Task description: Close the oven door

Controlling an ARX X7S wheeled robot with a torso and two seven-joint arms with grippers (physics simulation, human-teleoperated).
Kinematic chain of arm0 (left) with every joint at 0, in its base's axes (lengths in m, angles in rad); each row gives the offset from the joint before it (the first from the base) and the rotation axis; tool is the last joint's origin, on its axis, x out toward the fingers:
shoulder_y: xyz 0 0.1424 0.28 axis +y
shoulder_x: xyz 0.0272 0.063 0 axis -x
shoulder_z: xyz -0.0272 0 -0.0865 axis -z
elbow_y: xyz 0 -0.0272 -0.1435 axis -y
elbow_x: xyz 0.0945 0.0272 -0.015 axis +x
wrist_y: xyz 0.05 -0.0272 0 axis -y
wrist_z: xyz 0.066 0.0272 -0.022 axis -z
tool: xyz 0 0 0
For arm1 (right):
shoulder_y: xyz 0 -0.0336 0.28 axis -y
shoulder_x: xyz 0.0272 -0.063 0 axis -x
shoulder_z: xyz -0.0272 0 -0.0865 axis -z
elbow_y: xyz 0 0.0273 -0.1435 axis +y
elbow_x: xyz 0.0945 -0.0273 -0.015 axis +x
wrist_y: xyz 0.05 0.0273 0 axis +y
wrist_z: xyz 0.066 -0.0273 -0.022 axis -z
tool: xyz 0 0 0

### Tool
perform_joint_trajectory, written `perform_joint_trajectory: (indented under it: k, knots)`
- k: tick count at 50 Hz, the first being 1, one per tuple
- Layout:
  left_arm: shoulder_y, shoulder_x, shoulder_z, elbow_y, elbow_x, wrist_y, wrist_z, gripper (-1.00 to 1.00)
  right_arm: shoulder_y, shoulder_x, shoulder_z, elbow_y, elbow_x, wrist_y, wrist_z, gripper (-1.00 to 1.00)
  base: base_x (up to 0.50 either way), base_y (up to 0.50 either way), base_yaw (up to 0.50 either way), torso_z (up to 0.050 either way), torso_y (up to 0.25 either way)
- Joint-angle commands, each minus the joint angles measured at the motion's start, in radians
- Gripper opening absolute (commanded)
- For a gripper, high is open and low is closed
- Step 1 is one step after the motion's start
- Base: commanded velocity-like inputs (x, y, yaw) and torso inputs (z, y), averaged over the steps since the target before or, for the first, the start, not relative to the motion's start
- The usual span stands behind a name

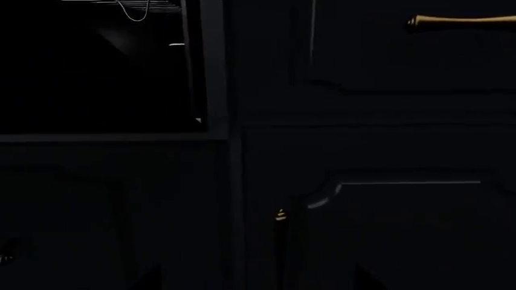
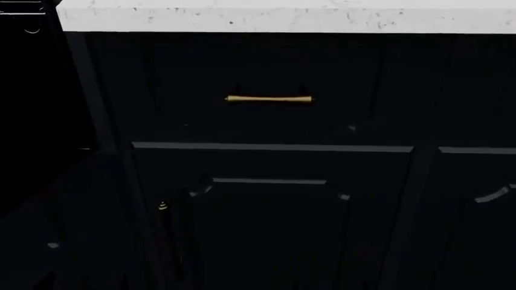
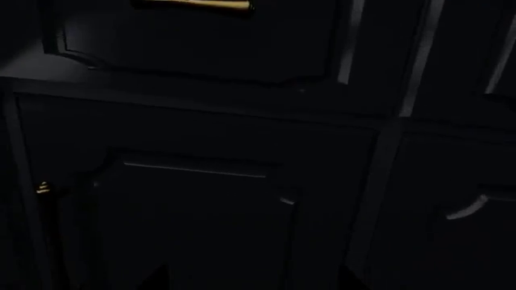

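Oven cavity (image 1: 96, 72) is seen open beside dark cabinets (image 2: 274, 211); its door is lost in shadow. Judged heavy, rigid, hinged; best pushed at its free edge. Gripper states cannot be told.

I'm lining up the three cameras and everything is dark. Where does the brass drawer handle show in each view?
Head view: drawer handle lies level, upper middle, below the white countertop.
Left wrist view: only its end, cut by the frame edge.
Right wrist view: only a strip at the frame edge.
Shared landmark: the brass top end of the upright handle on the lower cabinet door.
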Motion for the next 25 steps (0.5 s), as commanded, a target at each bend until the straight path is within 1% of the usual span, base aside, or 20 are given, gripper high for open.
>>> perform_joint_trajectory:
  k: [1,25]
  knots:
    - [-0.002,-0.003,0.009,-0.001,0.001,-0.006,-0.007,1.0,0.0,0.004,-0.003,-0.001,0.005,-0.002,0.007,1.0,0.0,0.0,0.0,-0.05,0.0]
    - [-0.007,-0.011,0.02,-0.009,-0.005,-0.002,-0.017,1.0,0.007,0.012,-0.017,0.015,0.011,-0.012,0.011,1.0,0.0,0.0,0.0,-0.05,0.0]
